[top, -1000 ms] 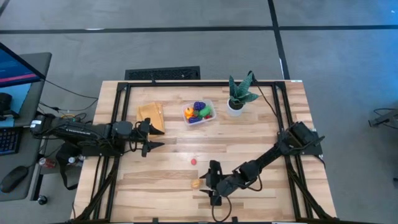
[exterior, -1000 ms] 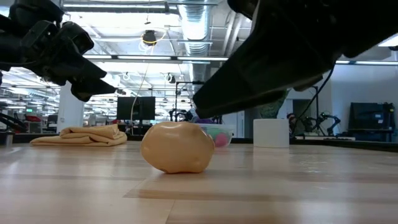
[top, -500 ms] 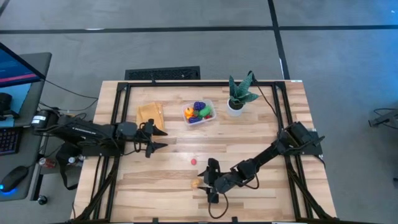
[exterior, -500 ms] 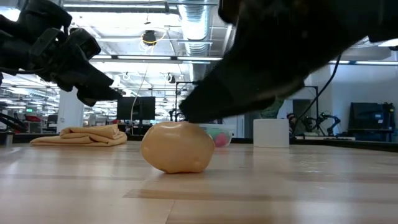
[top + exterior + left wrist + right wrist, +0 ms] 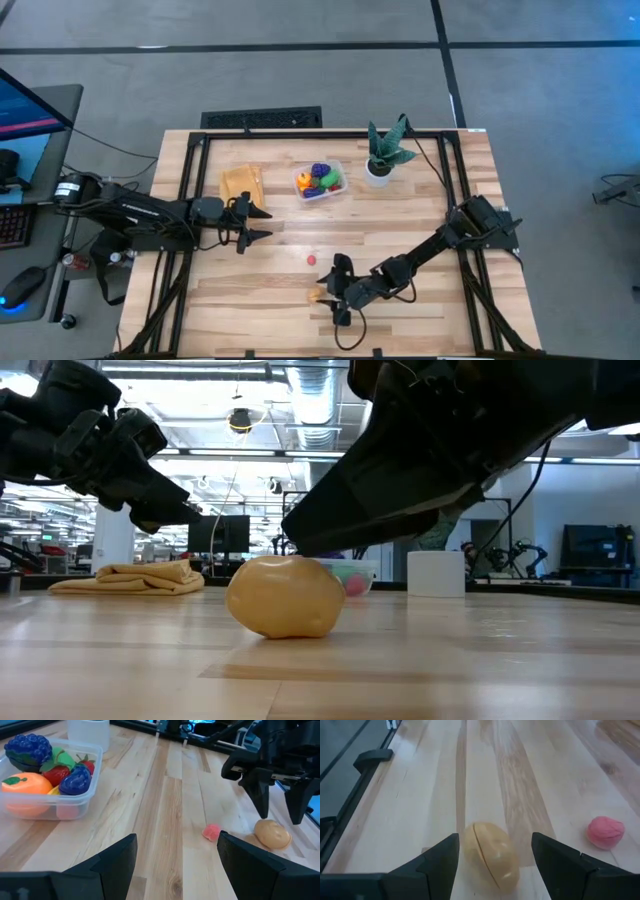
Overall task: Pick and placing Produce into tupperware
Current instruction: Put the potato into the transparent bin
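A tan egg-shaped piece of produce (image 5: 316, 296) lies on the table near its front edge. My right gripper (image 5: 326, 297) is open, and its two fingers stand on either side of that piece (image 5: 490, 854) and just above it (image 5: 285, 597) without touching. A small pink piece (image 5: 311, 259) lies a little farther back. The clear tupperware (image 5: 320, 181) at the table's far middle holds an orange, purple grapes, strawberries and green bits (image 5: 47, 770). My left gripper (image 5: 262, 225) is open and empty, above the table's left part, pointing right.
A folded tan-yellow cloth (image 5: 243, 185) lies left of the tupperware. A spiky green plant in a white pot (image 5: 383, 157) stands to its right. Black frame rails (image 5: 185, 200) run along the table's sides. Bare wood lies between the pink piece and the tupperware.
My right gripper has gone a little toward the table's left edge, so its open fingers now straddle the tan piece. My left gripper has gone a little toward the table's right. The tan piece has stayed where it was.
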